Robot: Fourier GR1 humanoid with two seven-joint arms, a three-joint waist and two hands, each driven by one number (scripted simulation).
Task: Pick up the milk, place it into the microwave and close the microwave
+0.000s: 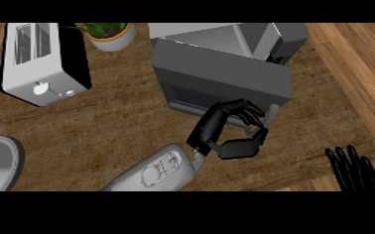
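Head view: the microwave [282,37] stands at the far side of the worktop [110,124]. Its door [219,72] is swung partway out, so the grey front with its dark window faces up towards the camera. The milk shows nowhere on the worktop or in either hand. I judge that it already sits inside the microwave, hidden behind the door, though the picture cannot confirm this.

The left robot hand [230,131] is at the door's near edge. Its fingers are loosely bent and lie against the door's front, its thumb is bent below them, and nothing is held between them. That pose suits pushing the door shut with the backs of the fingers rather than grasping it, so closing looks like the step in hand. The door is not yet flush with the body.

The right robot hand [351,171] rests at the lower right edge with its fingers straight and up, well apart from the microwave and out of the door's way.

A toaster [40,59] and a potted plant [111,33] stand to the left, clear of the door.
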